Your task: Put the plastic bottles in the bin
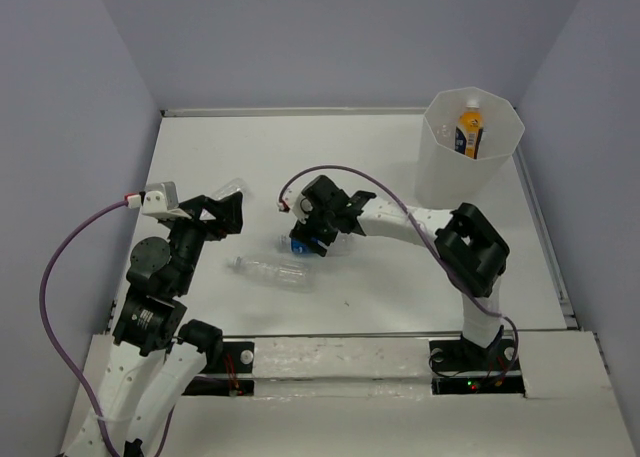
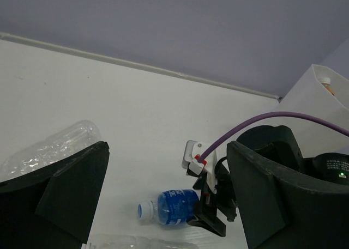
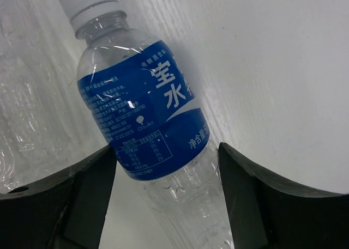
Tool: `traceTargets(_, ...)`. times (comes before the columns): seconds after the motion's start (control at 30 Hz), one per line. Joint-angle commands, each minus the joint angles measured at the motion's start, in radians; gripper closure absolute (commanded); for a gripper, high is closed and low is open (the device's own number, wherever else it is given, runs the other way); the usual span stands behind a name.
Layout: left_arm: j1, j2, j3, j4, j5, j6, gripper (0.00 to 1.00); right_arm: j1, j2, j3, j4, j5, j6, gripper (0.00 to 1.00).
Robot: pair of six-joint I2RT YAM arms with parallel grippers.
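Note:
A blue-labelled bottle (image 1: 298, 245) lies on the white table, cap towards the left arm. My right gripper (image 1: 320, 239) is closing on its clear lower body. In the right wrist view the bottle (image 3: 144, 113) fills the gap and both fingers (image 3: 90, 183) touch its sides. My left gripper (image 1: 222, 215) is open and empty, high above the table. A clear bottle (image 1: 232, 189) lies beyond its far finger and shows in the left wrist view (image 2: 52, 145). Another clear bottle (image 1: 268, 270) lies in front of both grippers. The white bin (image 1: 440, 167) stands at the back right with an orange bottle (image 1: 468, 132) inside.
The grey walls enclose the table on the left, back and right. A purple cable (image 1: 330, 172) loops over the right wrist. The right arm's elbow (image 1: 472, 247) stands in front of the bin. The left wrist view shows the right gripper (image 2: 218, 205) and the bin's wall (image 2: 311, 96).

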Motion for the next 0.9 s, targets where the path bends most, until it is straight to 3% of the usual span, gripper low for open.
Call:
traceTargets(0.0, 0.004, -0.007, 0.002, 0.031, 0.011, 0.017, 0.01, -0.040, 0.032, 0.050, 0.033, 0.045, -0.018, 0.31)
traceTargets(0.17, 0.006, -0.009, 0.002, 0.030, 0.012, 0.017, 0.01, -0.063, -0.007, 0.048, 0.087, 0.068, -0.001, 0.58)
traceTargets(0.43, -0.001, -0.012, 0.002, 0.030, 0.014, 0.017, 0.01, -0.085, -0.151, 0.004, 0.159, 0.074, 0.041, 0.60)
traceTargets(0.57, -0.004, -0.009, 0.002, 0.031, 0.015, 0.017, 0.01, -0.094, -0.300, -0.050, 0.262, 0.076, 0.077, 0.69)
traceTargets(0.67, -0.007, -0.007, 0.001, 0.033, 0.018, 0.017, 0.01, -0.094, -0.386, -0.082, 0.320, 0.092, 0.101, 0.71)
traceTargets(0.87, -0.011, -0.012, -0.001, 0.034, 0.020, 0.015, 0.01, -0.156, -0.613, -0.130, 0.530, 0.327, 0.107, 0.70)
